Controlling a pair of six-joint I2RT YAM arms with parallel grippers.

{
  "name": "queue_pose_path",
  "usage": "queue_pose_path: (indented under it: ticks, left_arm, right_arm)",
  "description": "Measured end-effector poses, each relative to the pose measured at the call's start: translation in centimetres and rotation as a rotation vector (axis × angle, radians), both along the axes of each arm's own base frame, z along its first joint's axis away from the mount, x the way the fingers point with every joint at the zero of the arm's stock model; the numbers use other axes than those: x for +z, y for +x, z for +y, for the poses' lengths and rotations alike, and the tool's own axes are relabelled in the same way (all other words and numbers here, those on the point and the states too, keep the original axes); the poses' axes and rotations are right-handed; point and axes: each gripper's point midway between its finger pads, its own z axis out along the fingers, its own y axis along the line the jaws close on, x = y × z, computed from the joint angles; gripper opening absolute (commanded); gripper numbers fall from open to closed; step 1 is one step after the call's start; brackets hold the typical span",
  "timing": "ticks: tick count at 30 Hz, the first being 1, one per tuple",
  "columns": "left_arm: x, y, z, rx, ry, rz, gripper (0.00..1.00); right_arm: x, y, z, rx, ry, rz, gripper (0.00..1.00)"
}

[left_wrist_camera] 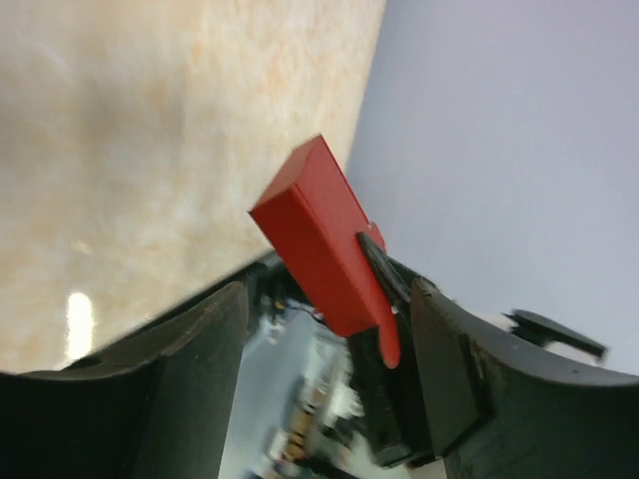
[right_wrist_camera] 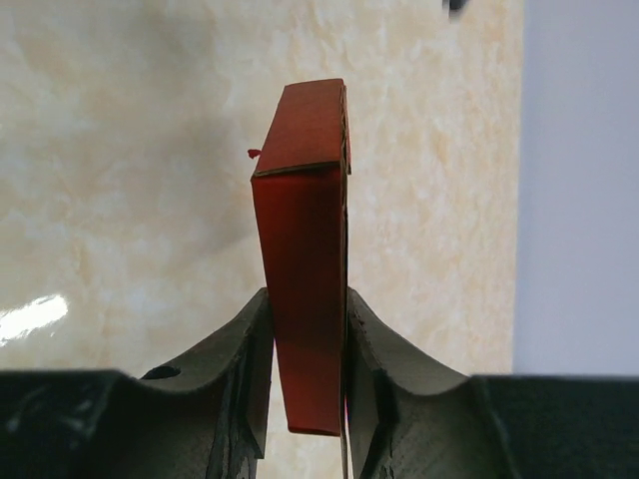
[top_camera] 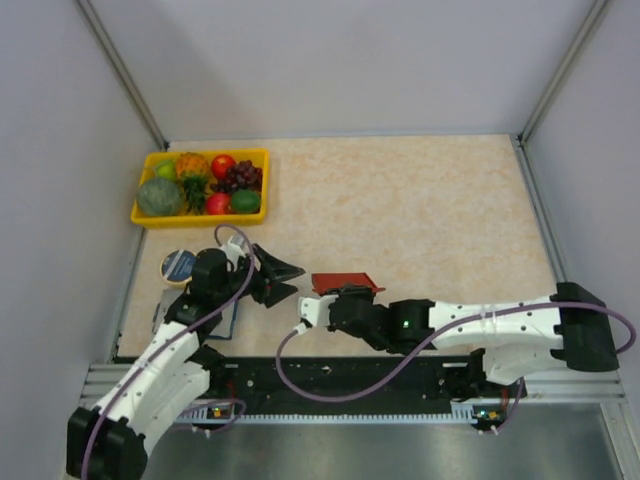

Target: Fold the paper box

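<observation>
The paper box (right_wrist_camera: pixel 305 249) is bright red and folded into a narrow block. It stands upright between the fingers of my right gripper (right_wrist_camera: pixel 308 309), which is shut on its two broad faces. From above, the paper box (top_camera: pixel 343 282) sticks out beyond my right gripper (top_camera: pixel 346 297), well above the table. My left gripper (top_camera: pixel 287 280) is just left of it, open. In the left wrist view the paper box (left_wrist_camera: pixel 318 235) shows between and beyond the wide-apart fingers of my left gripper (left_wrist_camera: pixel 327 294), touching neither. One dark finger of the right gripper lies along its side.
A yellow tray (top_camera: pixel 150 216) of toy fruit sits at the back left. A round tin with a blue lid (top_camera: pixel 179 265) lies by the left arm. Grey walls close in both sides and the back. A black rail (top_camera: pixel 350 378) runs along the near edge.
</observation>
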Motion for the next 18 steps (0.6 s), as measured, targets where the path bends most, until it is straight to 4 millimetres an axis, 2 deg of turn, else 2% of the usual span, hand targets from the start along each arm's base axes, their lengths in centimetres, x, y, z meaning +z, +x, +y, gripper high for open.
queue_pose_path:
  ticks: [4,8,12,18]
  left_arm:
    - [0.5,1.0,3.4,0.119,0.189,-0.246,0.71]
    - [1.9,1.5,6.0,0.187,0.356,-0.469,0.68]
    - [1.9,1.3,6.8,0.164,0.454,-0.586,0.64]
    - [0.9,1.1,7.1,0.115,0.518,-0.622,0.64]
  right_arm:
    - [-0.6,-0.4,-1.4,0.008,0.001,0.165,0.25]
    - [-1.5,-0.5,-1.9,-0.009,-0.014,0.375,0.26]
    - [-3.5,-0.7,-1.5,-0.024,-0.083,0.541,0.28]
    - [-7.3,-1.9,-1.6,-0.048,-0.229,0.756,0.35]
